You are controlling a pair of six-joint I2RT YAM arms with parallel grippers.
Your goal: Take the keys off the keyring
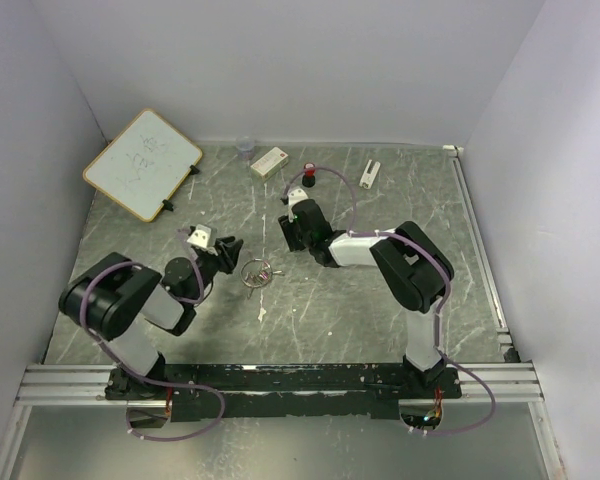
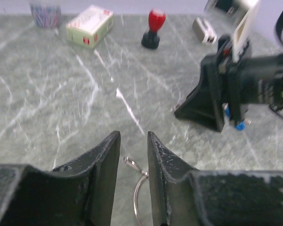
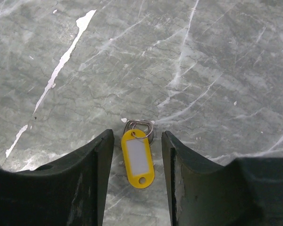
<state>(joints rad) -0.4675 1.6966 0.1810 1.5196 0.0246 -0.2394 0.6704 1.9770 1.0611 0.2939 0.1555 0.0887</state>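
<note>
The keyring [image 1: 255, 272], a thin silvery wire ring with small keys on it, lies on the table just right of my left gripper [image 1: 227, 247]. In the left wrist view my left gripper [image 2: 133, 134] is open, and a stretch of the keyring [image 2: 137, 186] lies on the table in the gap, close to the right finger. My right gripper [image 3: 137, 133] is open low over a key with a yellow plastic tag [image 3: 137, 159] and a silvery head [image 3: 140, 126], which lies flat between the fingers and is not gripped. In the top view my right gripper [image 1: 290, 232] hides that key.
A whiteboard [image 1: 142, 163] leans at the back left. Along the back stand a small cup [image 1: 244, 147], a pale box [image 1: 269, 162], a red-handled black stamp [image 1: 308, 178] and a white block [image 1: 370, 172]. The right arm's gripper [image 2: 217, 101] stands close ahead of the left one.
</note>
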